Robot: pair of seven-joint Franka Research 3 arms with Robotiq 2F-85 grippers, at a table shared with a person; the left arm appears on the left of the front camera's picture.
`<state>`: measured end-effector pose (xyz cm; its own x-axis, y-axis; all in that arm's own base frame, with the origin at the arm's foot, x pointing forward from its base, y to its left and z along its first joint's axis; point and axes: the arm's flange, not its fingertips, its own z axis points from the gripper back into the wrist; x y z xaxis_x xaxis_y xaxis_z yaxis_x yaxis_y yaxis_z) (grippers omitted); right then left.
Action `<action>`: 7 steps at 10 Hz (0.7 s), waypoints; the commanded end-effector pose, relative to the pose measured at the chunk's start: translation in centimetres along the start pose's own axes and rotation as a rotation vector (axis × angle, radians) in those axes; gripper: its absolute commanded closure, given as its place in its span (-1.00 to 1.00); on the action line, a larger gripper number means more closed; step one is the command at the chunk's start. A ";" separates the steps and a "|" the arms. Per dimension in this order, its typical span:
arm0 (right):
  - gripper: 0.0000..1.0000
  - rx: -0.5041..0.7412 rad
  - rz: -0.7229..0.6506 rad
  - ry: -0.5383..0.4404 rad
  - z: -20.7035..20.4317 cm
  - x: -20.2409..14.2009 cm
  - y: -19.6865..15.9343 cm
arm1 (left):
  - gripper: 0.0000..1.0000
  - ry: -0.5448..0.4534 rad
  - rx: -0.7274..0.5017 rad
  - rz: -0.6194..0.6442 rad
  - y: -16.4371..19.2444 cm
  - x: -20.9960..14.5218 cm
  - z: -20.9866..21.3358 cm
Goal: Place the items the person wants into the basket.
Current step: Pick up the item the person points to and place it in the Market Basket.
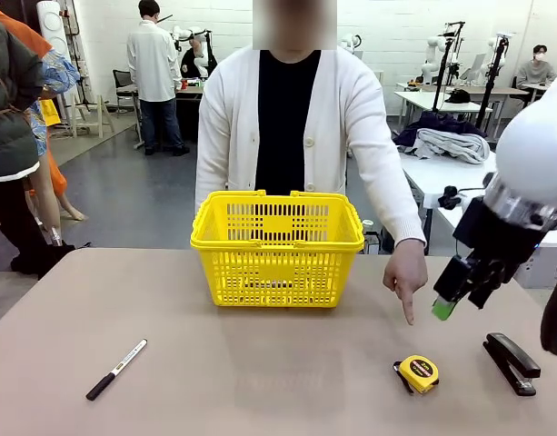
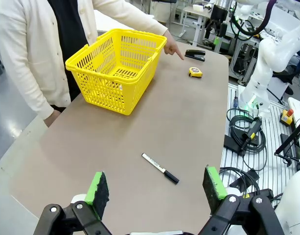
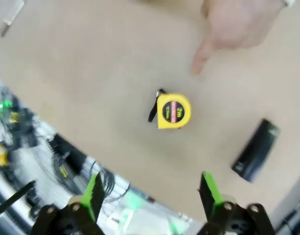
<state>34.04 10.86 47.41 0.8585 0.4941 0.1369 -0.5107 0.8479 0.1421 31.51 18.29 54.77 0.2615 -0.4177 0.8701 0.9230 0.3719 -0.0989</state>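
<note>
The yellow slotted basket [image 1: 278,245] [image 2: 115,68] stands at the table's middle, in front of the person [image 1: 287,118] in a white cardigan. The person's hand [image 1: 405,272] [image 3: 228,29] [image 2: 173,46] points a finger down at the small yellow-and-black tape measure [image 1: 418,372] [image 3: 173,111] [image 2: 195,72] near the front right. My right gripper [image 1: 451,300] [image 3: 151,191] hovers open above the table, just right of that hand and above the tape measure, holding nothing. My left gripper [image 2: 155,186] is open and empty, high over the table's left end.
A black stapler [image 1: 512,361] [image 3: 256,150] [image 2: 195,54] lies right of the tape measure. A white-barrelled, black-capped marker [image 1: 116,369] [image 2: 160,168] lies at the front left. Cables and equipment [image 2: 247,132] sit beyond the table's near edge. Other people and tables stand in the background.
</note>
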 end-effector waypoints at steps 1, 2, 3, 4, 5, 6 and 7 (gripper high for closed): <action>-1.00 -0.022 -0.024 -0.004 -1.9 0.2 -0.1 | -1.00 -0.021 -0.004 -0.020 0.0 -0.2 0.1; -1.00 -0.025 -0.014 0.008 -2.6 -0.1 -0.3 | -1.00 -0.021 -0.004 -0.020 0.0 -0.2 0.1; -1.00 -0.013 -0.010 0.017 -2.7 -0.2 -0.7 | -1.00 -0.021 -0.004 -0.020 0.0 -0.2 0.1; -1.00 0.013 -0.005 0.024 -2.2 -0.4 -1.1 | -1.00 -0.021 -0.004 -0.020 0.0 -0.2 0.1; -1.00 0.000 -0.008 0.010 -2.6 -0.1 -0.5 | -1.00 -0.021 -0.004 -0.020 0.0 -0.2 0.1; -1.00 0.000 -0.008 0.010 -2.6 -0.1 -0.5 | -1.00 -0.021 -0.004 -0.020 0.0 -0.2 0.1; -1.00 0.000 -0.008 0.010 -2.6 -0.1 -0.5 | -1.00 -0.021 -0.004 -0.020 0.0 -0.2 0.1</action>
<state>34.33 10.74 44.88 0.8630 0.4889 0.1273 -0.5042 0.8494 0.1563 31.51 18.30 54.76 0.2618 -0.4176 0.8701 0.9229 0.3721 -0.0991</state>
